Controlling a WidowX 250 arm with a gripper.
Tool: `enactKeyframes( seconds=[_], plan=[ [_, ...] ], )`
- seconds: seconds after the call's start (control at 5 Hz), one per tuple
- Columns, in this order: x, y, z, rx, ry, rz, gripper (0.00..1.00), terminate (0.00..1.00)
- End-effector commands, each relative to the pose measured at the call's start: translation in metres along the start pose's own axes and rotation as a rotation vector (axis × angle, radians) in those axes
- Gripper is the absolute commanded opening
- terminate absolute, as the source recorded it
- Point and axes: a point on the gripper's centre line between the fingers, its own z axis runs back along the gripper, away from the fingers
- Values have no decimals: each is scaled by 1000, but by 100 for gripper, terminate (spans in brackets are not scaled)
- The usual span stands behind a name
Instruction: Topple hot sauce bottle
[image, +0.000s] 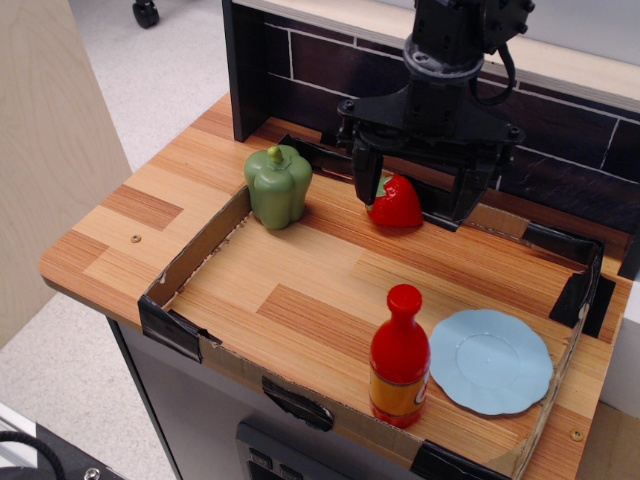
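Note:
The hot sauce bottle (399, 358) is glossy red with a rounded red cap and an orange-yellow label band. It stands upright near the front edge of the wooden table, just left of a light blue plate (491, 360). My black gripper (418, 195) hangs open at the back of the table, well behind the bottle. Its two fingers stand on either side of a small red strawberry toy (397, 204), the left finger (364, 180) held higher than it. The gripper holds nothing.
A green pepper toy (279, 186) stands at the back left. A low cardboard rim (195, 250) taped with black tape borders the work area. A dark tiled back wall (300, 75) rises behind the gripper.

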Motion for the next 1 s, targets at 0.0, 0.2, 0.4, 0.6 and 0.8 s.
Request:
enactKeyframes(
  seconds=[0.0, 0.2, 0.4, 0.6, 0.8],
  plan=[
    [0, 0, 0, 0, 0, 0, 100, 0],
    [-9, 6, 9, -21, -107, 199, 100, 0],
    [-31, 13, 26, -102, -108, 255, 100, 0],
    [-45, 14, 40, -138, -119, 325, 100, 0],
    [-57, 6, 52, -107, -73, 381, 100, 0]
  ],
)
